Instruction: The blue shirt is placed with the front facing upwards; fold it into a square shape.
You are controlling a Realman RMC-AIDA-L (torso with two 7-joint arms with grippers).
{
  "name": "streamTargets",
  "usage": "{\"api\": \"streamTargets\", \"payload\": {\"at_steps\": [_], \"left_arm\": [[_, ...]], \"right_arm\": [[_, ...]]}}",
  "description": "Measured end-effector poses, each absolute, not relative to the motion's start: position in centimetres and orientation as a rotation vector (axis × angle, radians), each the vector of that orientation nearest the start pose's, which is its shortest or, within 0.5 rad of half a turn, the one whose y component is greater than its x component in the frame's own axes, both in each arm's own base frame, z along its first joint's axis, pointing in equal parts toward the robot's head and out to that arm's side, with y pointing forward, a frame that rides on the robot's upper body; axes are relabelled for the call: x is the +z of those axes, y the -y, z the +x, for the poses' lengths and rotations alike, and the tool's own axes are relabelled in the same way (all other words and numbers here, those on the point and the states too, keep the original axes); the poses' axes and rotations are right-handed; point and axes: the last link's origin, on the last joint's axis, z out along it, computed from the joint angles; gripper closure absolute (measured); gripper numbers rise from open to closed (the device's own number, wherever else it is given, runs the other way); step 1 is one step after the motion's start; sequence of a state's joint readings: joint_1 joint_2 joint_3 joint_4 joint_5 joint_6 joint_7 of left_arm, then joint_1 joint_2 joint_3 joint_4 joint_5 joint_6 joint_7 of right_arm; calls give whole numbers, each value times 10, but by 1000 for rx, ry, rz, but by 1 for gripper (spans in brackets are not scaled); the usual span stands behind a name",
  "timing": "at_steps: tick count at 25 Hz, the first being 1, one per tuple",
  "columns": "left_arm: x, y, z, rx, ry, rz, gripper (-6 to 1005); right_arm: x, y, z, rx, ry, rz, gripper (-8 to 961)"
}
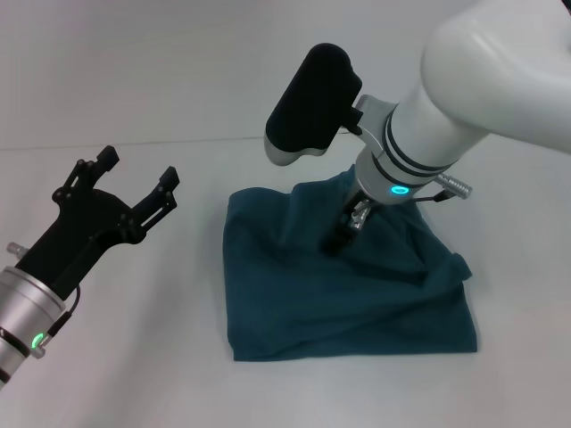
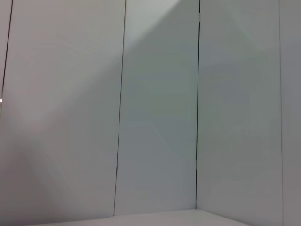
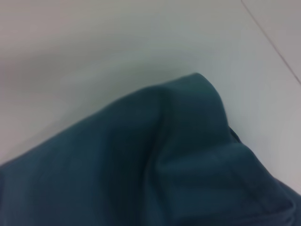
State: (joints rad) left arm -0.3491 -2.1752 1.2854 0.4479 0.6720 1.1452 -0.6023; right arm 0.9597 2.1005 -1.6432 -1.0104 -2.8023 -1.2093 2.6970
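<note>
The blue shirt (image 1: 339,294) lies on the white table as a rough, rumpled square with no lettering showing. Its far edge rises in a fold toward my right gripper (image 1: 341,234), which comes down onto the cloth near the middle of that edge and is mostly open. Only one dark finger (image 1: 335,241) shows against the fabric. The right wrist view is filled by a raised teal fold of the shirt (image 3: 178,160) above the table. My left gripper (image 1: 138,167) hangs open above the table to the left of the shirt, holding nothing.
The white table (image 1: 134,357) stretches around the shirt on every side. The left wrist view holds only pale wall panels (image 2: 155,117) with dark seams. My right arm's forearm and black wrist housing (image 1: 312,98) hang over the shirt's far side.
</note>
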Motion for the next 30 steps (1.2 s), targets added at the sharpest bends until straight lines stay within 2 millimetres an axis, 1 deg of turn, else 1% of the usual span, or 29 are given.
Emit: {"api": "streamTargets", "payload": {"at_steps": [5, 13, 19, 24, 30], "left_arm": [[-34, -335, -264, -961, 454, -1937, 81], [-34, -335, -263, -964, 451, -1940, 81], [-35, -335, -262, -966, 448, -1944, 82], [-36, -334, -263, -966, 454, -1949, 82], [-37, -334, -262, -969, 452, -1951, 82]], "right_arm": [[-72, -412, 115, -687, -413, -2440, 149], [-84, -408, 116, -692, -368, -2413, 152], [-84, -411, 121, -704, -353, -2342, 153], [-84, -411, 128, -717, -370, -2326, 155], [-76, -413, 134, -698, -423, -2304, 156]]}}
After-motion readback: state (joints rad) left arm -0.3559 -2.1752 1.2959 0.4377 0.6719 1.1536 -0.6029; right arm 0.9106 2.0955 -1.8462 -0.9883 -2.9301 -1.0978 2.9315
